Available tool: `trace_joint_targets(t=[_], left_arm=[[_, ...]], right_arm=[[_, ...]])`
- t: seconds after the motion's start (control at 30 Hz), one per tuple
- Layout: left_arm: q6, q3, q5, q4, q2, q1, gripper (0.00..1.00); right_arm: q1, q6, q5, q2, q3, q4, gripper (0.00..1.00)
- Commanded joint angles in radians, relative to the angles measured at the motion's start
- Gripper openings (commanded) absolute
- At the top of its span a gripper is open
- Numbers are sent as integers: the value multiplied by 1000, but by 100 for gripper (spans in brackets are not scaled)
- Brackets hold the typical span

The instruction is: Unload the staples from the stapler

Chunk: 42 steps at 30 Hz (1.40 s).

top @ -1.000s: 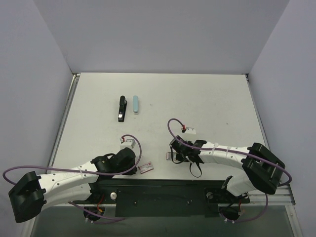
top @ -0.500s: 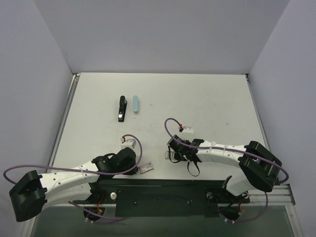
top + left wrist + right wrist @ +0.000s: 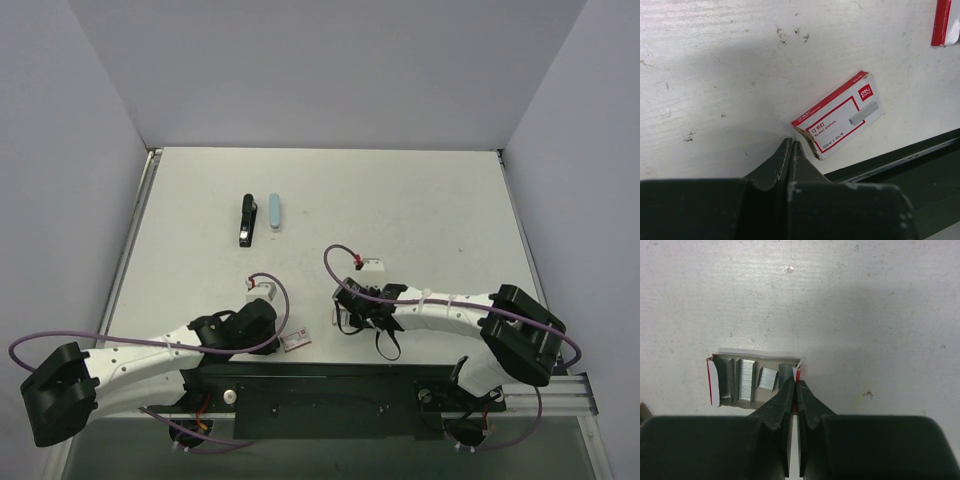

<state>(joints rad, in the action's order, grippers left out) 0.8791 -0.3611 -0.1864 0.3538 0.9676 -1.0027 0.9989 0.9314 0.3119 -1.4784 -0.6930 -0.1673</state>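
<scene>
Fingers first: the right gripper (image 3: 796, 382) has its two tips pressed tight together at the right-hand wall of an open cardboard staple tray (image 3: 757, 356), and a sliver of red card shows between them, so I'd say it is pinching that wall, though the view is too tight to be sure. Loose staple strips (image 3: 746, 382) lie side by side in the tray, one of them crooked. Over on the other side, the left gripper (image 3: 791, 145) is clenched on nothing, its tips just short of the torn corner of the red-and-white box sleeve (image 3: 840, 120), which lies flat near the table's front edge. Now look up the table (image 3: 420, 200): the stapler (image 3: 245, 220) lies far off toward the back left, top arm down as far as I can see, with a pale blue bar (image 3: 275, 212) parallel just beside it on its right. Neither arm is near it. So by my reckoning the unloading looks done: the stapler is closed and set aside, and the tray is being slid toward its sleeve. Nothing blocks the way to the stapler, but that blue bar sits close enough to crowd a grasp from the right.
</scene>
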Motion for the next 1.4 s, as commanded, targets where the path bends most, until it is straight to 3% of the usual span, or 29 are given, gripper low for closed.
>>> trace_joint_targets(t=[0.0, 0.53, 1.37], left_arm=[[-11, -10, -12, -45, 13, -7, 0], [0, -1, -4, -76, 36, -14, 0], [-8, 16, 2, -134, 109, -16, 0]], right_arm=[[26, -39, 46, -5, -20, -69, 0], [125, -109, 3, -57, -56, -11, 0], [176, -150, -62, -80, -59, 77, 0]])
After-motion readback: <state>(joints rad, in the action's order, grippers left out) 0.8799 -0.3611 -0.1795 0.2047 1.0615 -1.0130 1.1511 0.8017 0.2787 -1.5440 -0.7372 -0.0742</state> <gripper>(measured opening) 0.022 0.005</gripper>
